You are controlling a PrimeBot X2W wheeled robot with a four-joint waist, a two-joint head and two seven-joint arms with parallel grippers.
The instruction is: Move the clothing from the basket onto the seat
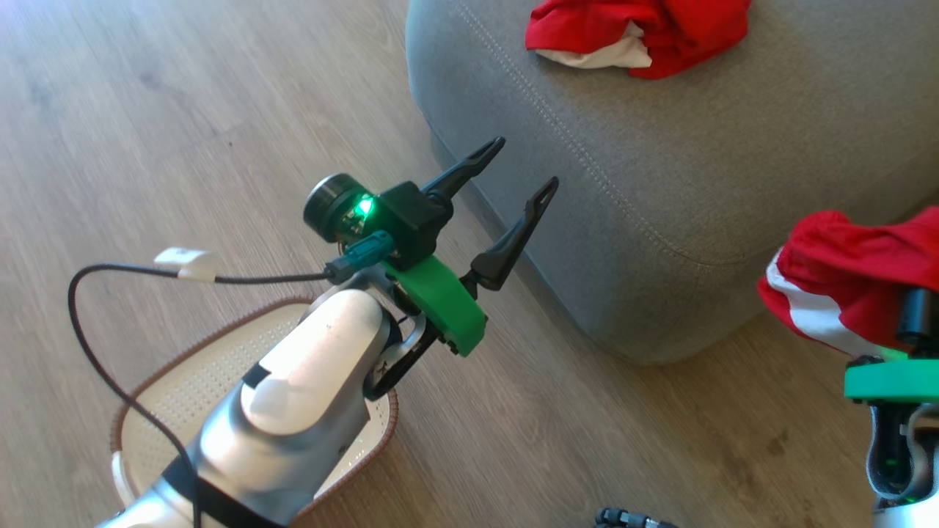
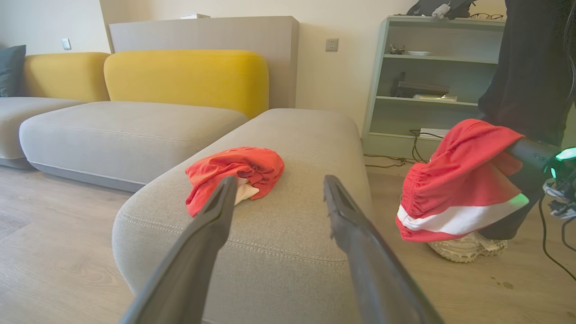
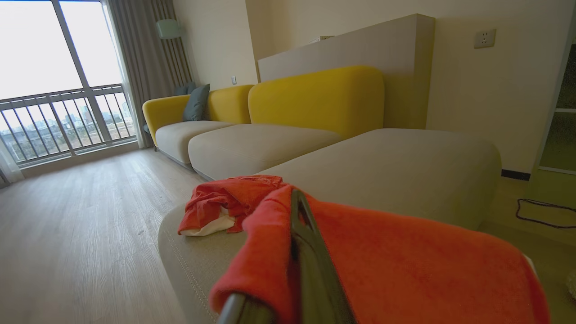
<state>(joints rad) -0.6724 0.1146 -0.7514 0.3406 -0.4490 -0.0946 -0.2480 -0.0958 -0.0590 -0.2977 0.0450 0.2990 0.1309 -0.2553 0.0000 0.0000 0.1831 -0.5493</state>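
One red and white piece of clothing [image 1: 660,29] lies crumpled on the grey seat [image 1: 660,169], and shows again as clothing [image 2: 234,173] in the left wrist view. A second piece of clothing [image 1: 858,286] hangs beside the seat's corner, draped over my right gripper [image 3: 297,193], which is shut on it. My left gripper [image 1: 528,160] hovers open with nothing between its fingers, next to the seat's near edge, pointing at the seat [image 2: 279,243]. The cream basket [image 1: 147,367] stands on the floor at the lower left, largely hidden under my left forearm.
A person in dark trousers with a pale shoe [image 2: 468,247] stands right of the seat, by a shelf unit [image 2: 427,76]. Yellow-backed sofa sections [image 3: 270,135] lie beyond the seat. A black cable [image 1: 95,345] loops over the basket. Wooden floor [image 1: 183,110] spreads left.
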